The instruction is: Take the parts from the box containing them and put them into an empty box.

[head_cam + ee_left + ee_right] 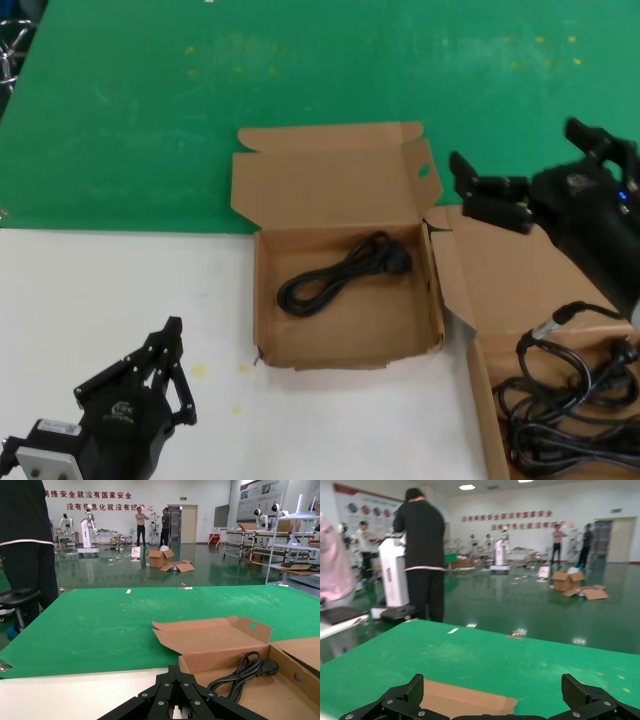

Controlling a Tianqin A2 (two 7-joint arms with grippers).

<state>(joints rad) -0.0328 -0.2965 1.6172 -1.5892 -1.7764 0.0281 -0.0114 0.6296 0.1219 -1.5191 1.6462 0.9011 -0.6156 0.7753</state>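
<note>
Head view: right gripper (478, 195), fingers spread wide, hovers over the plain brown cardboard box (560, 400) of tangled black cables (575, 395) at the table's right edge; grabbing one loop may drag several. One coiled black cable (343, 272) lies in the oval-holed brown cardboard box (345, 335) at mid-table. Left gripper (165, 365), fingers narrow, idles near the front edge.

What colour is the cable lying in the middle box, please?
Black; the cable in the middle box shows best in the head view.
</note>
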